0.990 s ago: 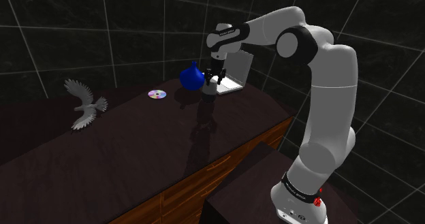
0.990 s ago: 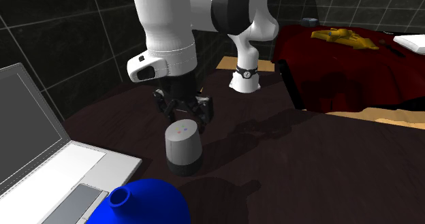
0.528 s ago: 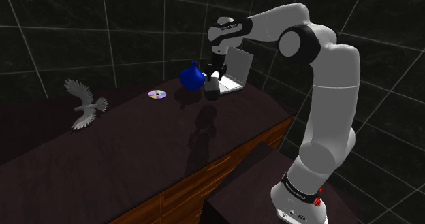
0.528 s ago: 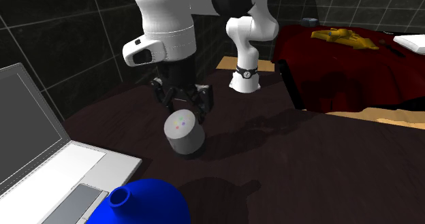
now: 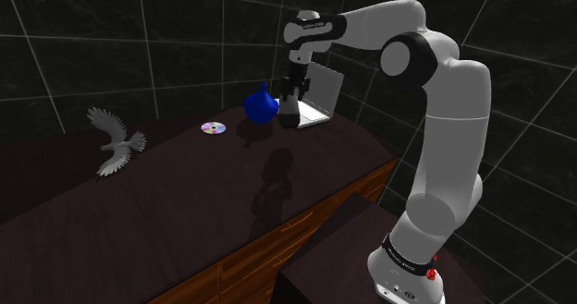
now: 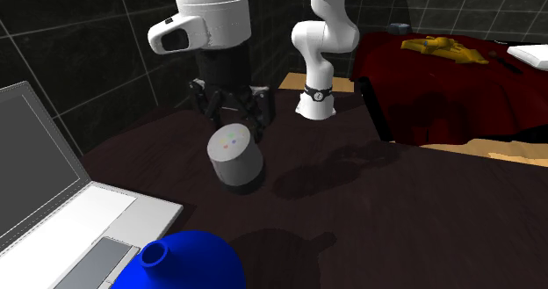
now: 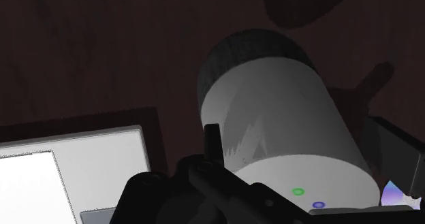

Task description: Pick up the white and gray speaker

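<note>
A white speaker [image 6: 235, 162] with a grey base hangs in the claw [image 6: 232, 127] of the robot arm [image 5: 444, 99], clear of the dark bench [image 6: 421, 217]; its shadow [image 6: 303, 180] falls on the wood a little apart from it, toward the second exterior view's right. The black fingers [image 6: 260, 113] close on the speaker's upper end from either side, clasping it just below the flat top with its coloured dots [image 6: 230, 143]. The speaker lies directly beneath the claw, between its fingers. Its long axis is tilted rather than upright: the dotted top leans up into the hand, while the grey base swings down and toward the second exterior view's right. The grip looks shallow and off-square, so any further lift appears to depend on the tilted body not slipping. An open laptop [image 6: 61, 217] and a blue vase [image 6: 189, 265] sit on the bench near the speaker. The arm rises from its stand [image 5: 333, 256] at the shoulder view's lower right, bends high at the elbow, and reaches left, its wrist turned so the hand points down at the bench.
</note>
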